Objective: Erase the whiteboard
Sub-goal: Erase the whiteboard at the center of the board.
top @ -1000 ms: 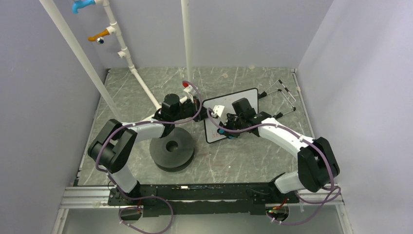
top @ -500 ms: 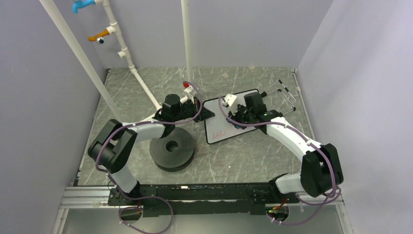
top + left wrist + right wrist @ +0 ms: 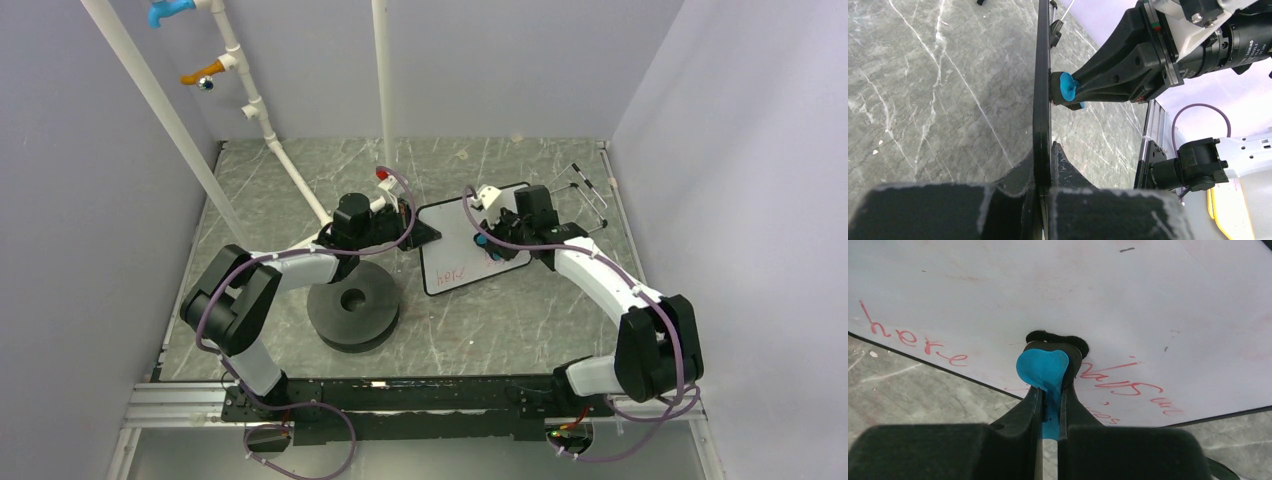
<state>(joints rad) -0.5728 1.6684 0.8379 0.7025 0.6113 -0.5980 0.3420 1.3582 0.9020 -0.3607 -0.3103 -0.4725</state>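
Observation:
The whiteboard [image 3: 470, 250] is a white board with a thin black edge and red handwriting [image 3: 913, 337] along its near part. My left gripper [image 3: 408, 232] is shut on its left edge; in the left wrist view the board [image 3: 1042, 85] shows edge-on between the jaws. My right gripper [image 3: 497, 240] is shut on the blue-and-black eraser [image 3: 1047, 365] and presses its black felt on the board's face. The eraser also shows in the left wrist view [image 3: 1066, 89]. Faint red smears mark the board's upper part.
A black disc [image 3: 352, 305] with a centre hole lies at the left front of the board. White pipes [image 3: 290, 165] stand at the back left. Thin black-and-white wire pieces [image 3: 590, 195] lie right of the board. Grey walls enclose the marble table [image 3: 480, 320].
My right gripper has swept the eraser from the board's near left part toward its middle. Red writing at the near left is uncovered. My left gripper has stayed put.

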